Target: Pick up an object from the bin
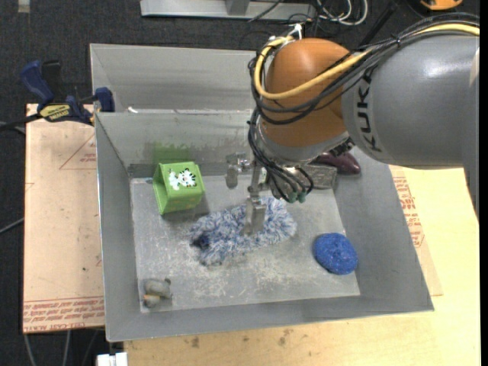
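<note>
Where the fluffy blue-and-white cloth (221, 239) lies, the gripper (255, 215) comes down onto its top; whether it is clenched or released I cannot tell. Left of the cloth and farther back stands a green box (178, 187); right of it, a blue ball (335, 252).

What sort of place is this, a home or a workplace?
Most likely a robotics lab: a KUKA arm reaches into a grey metal bin of small things, such as a green box and a blue ball, with cables behind.
</note>
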You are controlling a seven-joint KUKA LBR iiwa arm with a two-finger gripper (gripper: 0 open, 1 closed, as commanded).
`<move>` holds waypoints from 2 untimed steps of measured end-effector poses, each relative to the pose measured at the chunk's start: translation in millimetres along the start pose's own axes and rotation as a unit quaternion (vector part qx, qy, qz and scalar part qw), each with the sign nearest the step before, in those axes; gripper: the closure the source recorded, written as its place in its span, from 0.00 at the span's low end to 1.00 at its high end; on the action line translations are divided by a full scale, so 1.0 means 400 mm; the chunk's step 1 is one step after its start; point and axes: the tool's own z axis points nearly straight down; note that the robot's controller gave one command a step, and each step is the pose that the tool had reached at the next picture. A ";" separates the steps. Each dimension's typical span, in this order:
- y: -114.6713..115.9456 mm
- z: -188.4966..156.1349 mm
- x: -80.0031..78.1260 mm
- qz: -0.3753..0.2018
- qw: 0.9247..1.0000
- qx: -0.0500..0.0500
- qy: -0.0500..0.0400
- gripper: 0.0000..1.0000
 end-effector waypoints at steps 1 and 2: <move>-0.010 0.072 0.032 0.004 1.000 -0.001 -0.002 0.00; -0.031 0.175 0.083 0.027 1.000 0.000 0.000 0.00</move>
